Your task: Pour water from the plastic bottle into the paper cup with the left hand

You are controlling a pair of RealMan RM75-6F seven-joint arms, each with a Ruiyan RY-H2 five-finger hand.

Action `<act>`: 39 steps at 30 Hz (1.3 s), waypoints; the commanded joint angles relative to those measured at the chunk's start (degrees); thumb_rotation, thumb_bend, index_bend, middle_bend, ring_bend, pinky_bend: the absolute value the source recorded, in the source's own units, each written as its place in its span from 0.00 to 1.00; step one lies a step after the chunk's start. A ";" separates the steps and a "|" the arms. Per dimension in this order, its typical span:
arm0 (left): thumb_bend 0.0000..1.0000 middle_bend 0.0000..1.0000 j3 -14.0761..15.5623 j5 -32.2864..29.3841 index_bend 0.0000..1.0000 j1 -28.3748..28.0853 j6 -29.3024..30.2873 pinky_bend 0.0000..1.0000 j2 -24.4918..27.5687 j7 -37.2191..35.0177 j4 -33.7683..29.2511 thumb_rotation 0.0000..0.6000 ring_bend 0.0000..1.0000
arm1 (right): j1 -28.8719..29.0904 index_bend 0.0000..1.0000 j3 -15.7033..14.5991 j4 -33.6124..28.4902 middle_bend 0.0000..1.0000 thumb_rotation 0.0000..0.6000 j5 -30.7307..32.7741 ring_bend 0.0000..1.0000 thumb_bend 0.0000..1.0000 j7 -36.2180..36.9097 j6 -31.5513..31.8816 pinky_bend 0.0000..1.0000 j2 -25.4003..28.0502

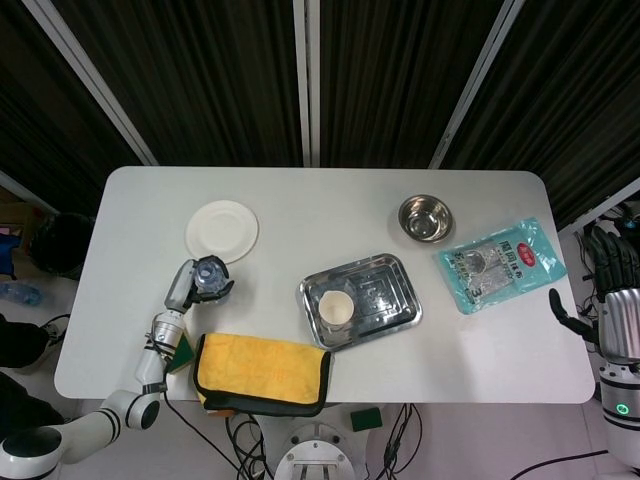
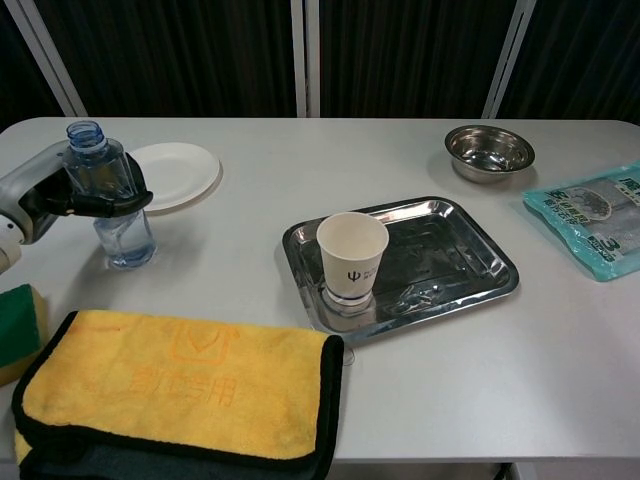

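Bottle [image 2: 112,200] upright near the table's [image 2: 300,160] left edge, uncapped, left hand [image 2: 70,190] wrapped around its middle. Near edge: yellow towel [image 2: 180,395], green sponge [image 2: 18,330] beside it. Paper cup [image 2: 352,255] stands in the steel tray [image 2: 460,260], well apart from the bottle. Plate [image 2: 175,172] just behind the bottle. Right hand [image 1: 605,275] off the table's right edge, empty, fingers apart.

Bare table stretch between plastic bottle [image 2: 112,200] and metal tray [image 2: 455,262] holding paper cup [image 2: 352,254]. Yellow towel [image 2: 180,395] blocks near-left edge, white plate [image 2: 175,174] just behind bottle. Steel bowl [image 2: 489,151], snack bag [image 2: 595,219] far right, well apart.
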 commanded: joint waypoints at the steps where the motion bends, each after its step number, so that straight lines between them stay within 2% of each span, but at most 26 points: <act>1: 0.31 0.57 0.22 0.33 0.50 -0.04 0.24 0.48 -0.10 -0.51 0.46 1.00 0.43 | 0.02 0.00 -0.03 -0.02 0.00 1.00 0.03 0.00 0.34 0.00 -0.11 0.00 0.00; 6: 0.25 0.49 0.54 0.71 0.42 -0.10 0.44 0.41 -0.21 -1.19 1.17 1.00 0.38 | 0.04 0.00 -0.07 0.06 0.00 1.00 0.12 0.00 0.34 -0.07 -0.28 0.00 -0.13; 14: 0.19 0.41 0.88 1.28 0.24 -0.19 1.19 0.35 -0.56 -2.04 2.34 1.00 0.30 | 0.13 0.00 0.05 -0.02 0.00 1.00 0.16 0.00 0.34 -0.32 -0.33 0.00 -0.12; 20: 0.14 0.30 1.84 2.71 0.14 -0.10 2.72 0.25 -0.76 -3.12 3.45 0.99 0.20 | 0.19 0.00 0.11 -0.14 0.00 1.00 0.12 0.00 0.34 -0.48 -0.32 0.00 -0.13; 24: 0.10 0.22 2.58 3.66 0.08 0.13 3.90 0.18 -0.46 -3.22 3.90 0.80 0.11 | 0.19 0.00 0.15 -0.14 0.00 1.00 0.12 0.00 0.34 -0.49 -0.27 0.00 -0.13; 31: 0.09 0.15 2.56 3.59 0.05 0.68 5.20 0.15 0.36 -2.92 3.83 0.63 0.06 | 0.15 0.00 0.19 -0.18 0.00 1.00 -0.01 0.00 0.34 -0.39 -0.03 0.00 -0.09; 35: 0.09 0.14 3.09 4.93 0.04 1.70 8.88 0.14 1.47 -2.44 3.35 0.56 0.05 | 0.00 0.00 0.34 -0.14 0.00 1.00 0.03 0.00 0.34 -0.25 0.36 0.00 0.01; 39: 0.09 0.14 3.81 5.69 0.04 3.06 11.42 0.14 3.49 -1.25 2.10 0.54 0.05 | -0.16 0.00 0.50 0.11 0.00 1.00 0.32 0.00 0.34 0.26 0.57 0.00 0.05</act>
